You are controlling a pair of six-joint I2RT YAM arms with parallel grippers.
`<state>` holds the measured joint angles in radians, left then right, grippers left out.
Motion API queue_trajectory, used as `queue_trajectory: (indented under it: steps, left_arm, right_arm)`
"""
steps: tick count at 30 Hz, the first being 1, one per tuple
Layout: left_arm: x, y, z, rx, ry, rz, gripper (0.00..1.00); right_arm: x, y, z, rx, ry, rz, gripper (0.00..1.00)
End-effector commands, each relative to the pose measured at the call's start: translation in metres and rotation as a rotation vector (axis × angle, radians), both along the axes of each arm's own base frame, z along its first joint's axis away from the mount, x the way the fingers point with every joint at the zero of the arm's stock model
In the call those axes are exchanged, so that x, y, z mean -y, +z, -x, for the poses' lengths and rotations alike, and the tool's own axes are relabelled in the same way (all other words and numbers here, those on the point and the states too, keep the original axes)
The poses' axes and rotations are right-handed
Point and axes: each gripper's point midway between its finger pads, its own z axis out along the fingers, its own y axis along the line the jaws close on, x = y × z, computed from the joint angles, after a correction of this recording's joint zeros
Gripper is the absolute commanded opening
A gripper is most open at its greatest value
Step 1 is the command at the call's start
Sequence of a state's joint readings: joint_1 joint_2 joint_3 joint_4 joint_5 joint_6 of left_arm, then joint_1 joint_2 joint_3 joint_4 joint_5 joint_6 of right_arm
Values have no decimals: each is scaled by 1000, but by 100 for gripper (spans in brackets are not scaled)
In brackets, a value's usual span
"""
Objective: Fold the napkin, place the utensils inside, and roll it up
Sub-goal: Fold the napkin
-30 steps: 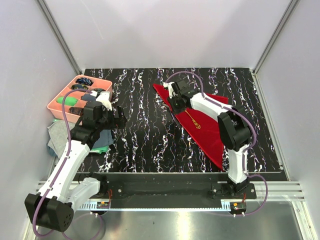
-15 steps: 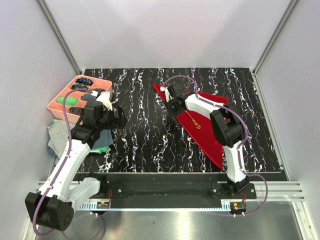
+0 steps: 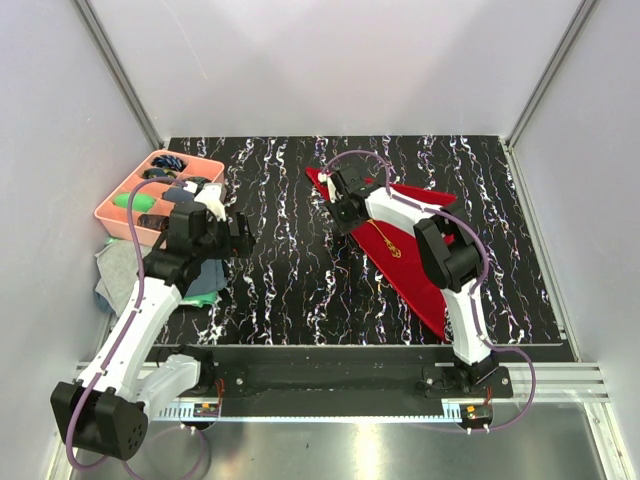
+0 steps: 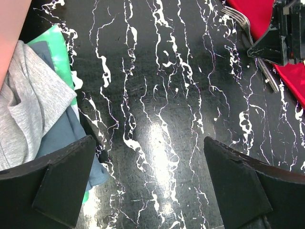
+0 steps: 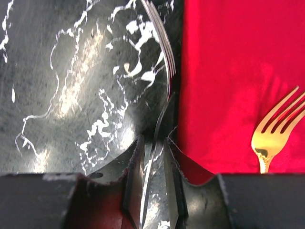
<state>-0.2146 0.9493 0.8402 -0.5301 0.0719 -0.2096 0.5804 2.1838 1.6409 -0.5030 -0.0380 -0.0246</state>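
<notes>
The red napkin (image 3: 410,250) lies flat as a long triangle on the right half of the black marbled table; it also shows in the right wrist view (image 5: 228,71). The silver fork (image 5: 164,62) lies on the table just off the napkin's left edge, and it also shows in the left wrist view (image 4: 238,21). My right gripper (image 3: 340,205) (image 5: 153,191) is slightly open around the fork's handle, tines pointing away. The gold utensil (image 5: 274,129), a small fork, rests on the napkin (image 3: 385,240). My left gripper (image 3: 235,235) (image 4: 152,176) is open and empty over bare table.
A pink tray (image 3: 120,205) with small items stands at the back left. A pile of grey, green and blue cloths (image 3: 115,275) lies in front of it, beside my left fingers in the left wrist view (image 4: 33,109).
My right gripper has moved a little left along the napkin's left edge, onto the silver fork. The left arm has stayed still.
</notes>
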Motion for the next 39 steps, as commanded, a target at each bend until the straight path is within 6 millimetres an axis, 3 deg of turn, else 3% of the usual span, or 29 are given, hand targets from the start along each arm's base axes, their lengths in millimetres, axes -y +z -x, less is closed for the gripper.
queue_trajectory:
  steps: [1, 7, 11, 16, 23, 31, 39]
  left_arm:
    - [4, 6, -4, 29, -22, 17, 99]
    - [5, 6, -3, 28, -28, 23, 99]
    - [6, 7, -2, 31, -29, 23, 99]
    - [5, 7, -2, 31, -28, 23, 99]
    - [6, 7, -2, 32, -30, 25, 99]
    - [6, 8, -2, 34, -30, 26, 99]
    - [7, 8, -2, 34, -36, 31, 99]
  right_arm:
    - [-2, -13, 0, 2, -10, 61, 31]
    - [-4, -19, 5, -16, -14, 72, 23]
    - [-16, -2, 10, -25, 20, 6, 0]
    - [-37, 30, 18, -42, 51, -123, 0]
    - [-41, 73, 28, -4, 98, -203, 0]
    - [-20, 98, 35, -7, 100, -264, 0]
    - [22, 94, 26, -45, 55, -306, 0]
